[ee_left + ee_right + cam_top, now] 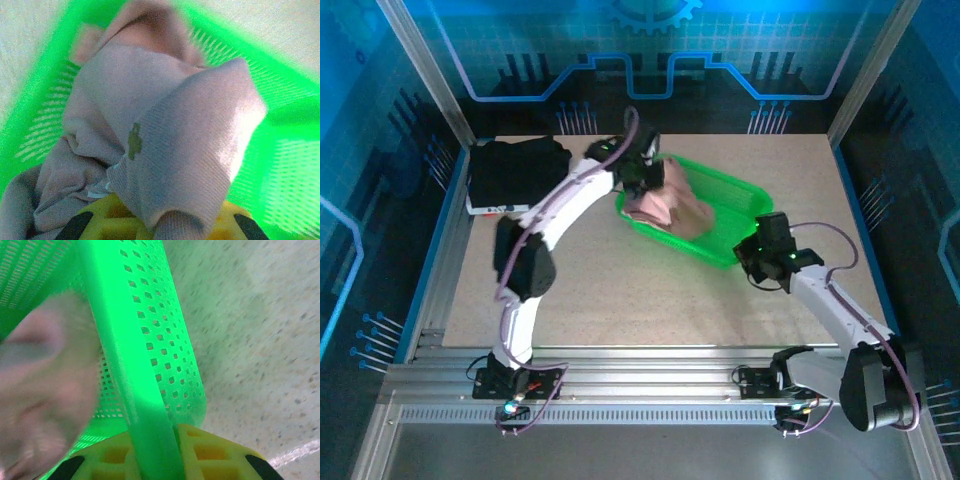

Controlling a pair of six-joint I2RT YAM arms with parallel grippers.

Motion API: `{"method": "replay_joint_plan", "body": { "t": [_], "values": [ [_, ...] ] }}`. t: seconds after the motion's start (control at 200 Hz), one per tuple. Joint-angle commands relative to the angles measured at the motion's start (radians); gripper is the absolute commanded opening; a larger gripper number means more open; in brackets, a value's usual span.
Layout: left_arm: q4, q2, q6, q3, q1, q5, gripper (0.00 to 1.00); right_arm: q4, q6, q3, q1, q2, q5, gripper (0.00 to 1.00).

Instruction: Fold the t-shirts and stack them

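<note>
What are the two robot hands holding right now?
Left gripper: shut on the pink t-shirt.
Right gripper: shut on the rim of the green basket.

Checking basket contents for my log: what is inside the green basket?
The dusty-pink t-shirt, bunched up, with the left gripper at its top. The green basket floor beneath the cloth is covered, so anything under it cannot be seen.
</note>
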Motion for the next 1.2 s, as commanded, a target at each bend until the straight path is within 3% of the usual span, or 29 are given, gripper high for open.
{"method": "replay_joint_plan", "body": {
  "t": [0.0,0.24,0.48,0.725,0.91,1.035,1.1,1.11,1.155,1.196],
  "values": [
    [0.105,-0.273,-0.004,0.054,0.013,0.023,0.00,0.067,0.088,-0.026,-0.091,-0.003,0.041,0.00],
    [0.100,-0.525,-0.016,0.006,0.015,0.071,0.00,0.159,0.181,-0.008,-0.289,0.099,0.078,0.00],
    [0.105,-0.684,-0.037,-0.343,0.013,0.091,0.00,0.207,0.255,0.135,-0.382,0.285,0.164,0.00],
    [0.247,-0.727,-0.145,-0.655,0.011,0.193,0.00,0.196,0.385,0.280,-0.389,0.459,0.229,0.00],
    [0.329,-0.665,-0.215,-0.714,0.008,0.319,0.00,0.159,0.394,0.373,-0.395,0.548,0.262,0.00],
    [0.356,-0.650,-0.236,-0.764,0.009,0.324,0.00,0.155,0.387,0.400,-0.390,0.573,0.246,0.00],
    [0.367,-0.628,-0.257,-0.797,0.031,0.329,0.00,0.163,0.389,0.390,-0.388,0.577,0.232,0.15],
    [0.369,-0.622,-0.264,-0.800,0.037,0.335,0.01,0.167,0.389,0.386,-0.388,0.577,0.229,0.19],
    [0.381,-0.592,-0.280,-0.819,0.064,0.370,0.36,0.195,0.376,0.371,-0.390,0.574,0.205,0.41],
    [0.376,-0.567,-0.276,-0.821,0.085,0.374,0.57,0.216,0.353,0.363,-0.394,0.568,0.169,0.58]
  ]
}}
